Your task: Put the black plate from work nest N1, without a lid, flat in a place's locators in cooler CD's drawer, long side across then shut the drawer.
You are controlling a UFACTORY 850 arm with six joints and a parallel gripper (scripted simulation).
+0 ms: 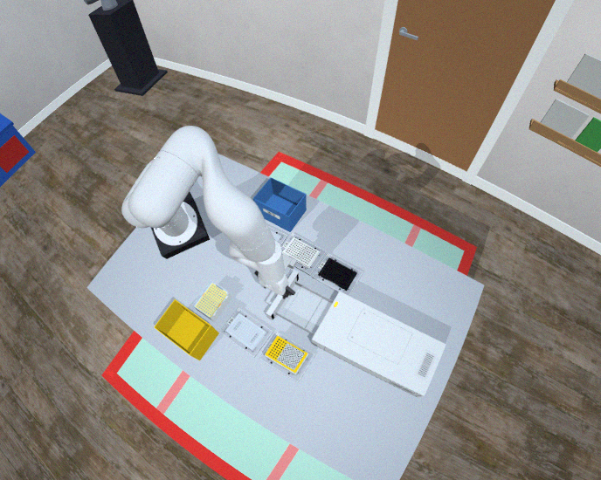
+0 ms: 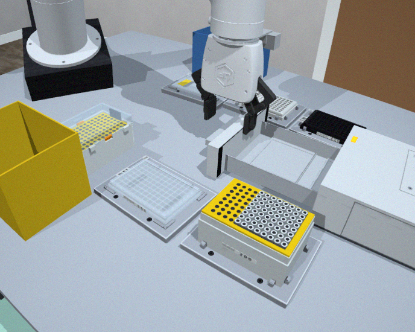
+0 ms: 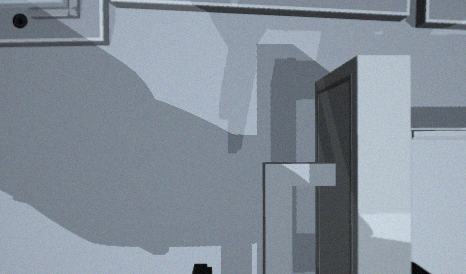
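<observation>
Gripper (image 2: 229, 119) hangs open over drawer front (image 2: 220, 146), yellow rack (image 2: 256, 213) near.

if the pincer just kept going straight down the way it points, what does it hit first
Most likely the drawer's front panel: the open, empty pincer hangs just above it, one finger over its top edge, the other over the bench outside. Depth is hard to judge.

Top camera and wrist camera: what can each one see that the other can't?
Only the top view shows the black plate in its nest, the blue bin, the yellow bin and the white cooler box. Only the wrist view shows, close up, the dark inner face of the drawer's front panel. Both show the grey bench and the cooler's pulled-out drawer.
</observation>
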